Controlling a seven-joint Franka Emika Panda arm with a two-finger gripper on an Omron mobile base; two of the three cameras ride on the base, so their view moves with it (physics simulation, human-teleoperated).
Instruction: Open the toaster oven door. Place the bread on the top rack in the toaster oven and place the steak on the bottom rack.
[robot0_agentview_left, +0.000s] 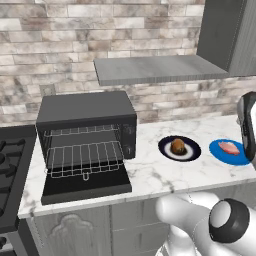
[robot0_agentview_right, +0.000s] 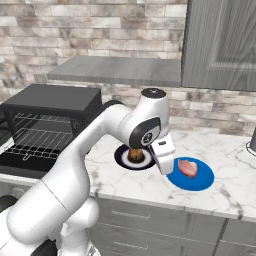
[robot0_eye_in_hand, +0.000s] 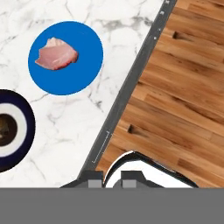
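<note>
- At the left of the left base view, the toaster oven (robot0_agentview_left: 87, 131) stands on the counter (robot0_agentview_left: 150, 172) with the toaster oven door (robot0_agentview_left: 86, 186) already swung down flat, so the opening step looks done.
- Inside, the top rack (robot0_agentview_left: 80, 131) and the bottom rack (robot0_agentview_left: 85, 159) both sit bare; nothing has been loaded yet.
- Right of the oven in that view, the bread (robot0_agentview_left: 177, 146) rests on a dark plate (robot0_agentview_left: 191, 153), untouched.
- Further right, the steak (robot0_agentview_left: 229, 148) lies on a blue plate (robot0_agentview_left: 220, 152), also untouched.
- In the centre of the right base view, the gripper (robot0_agentview_right: 163, 160) hangs above the counter between the two plates, near the steak's plate.
- At the bottom of the hand view, the fingers (robot0_eye_in_hand: 94, 183) show only as stubs; whether they are parted or closed cannot be told, and nothing is seen held.
- Both placements are judged still to come: bread to the upper shelf, steak to the lower.
</note>
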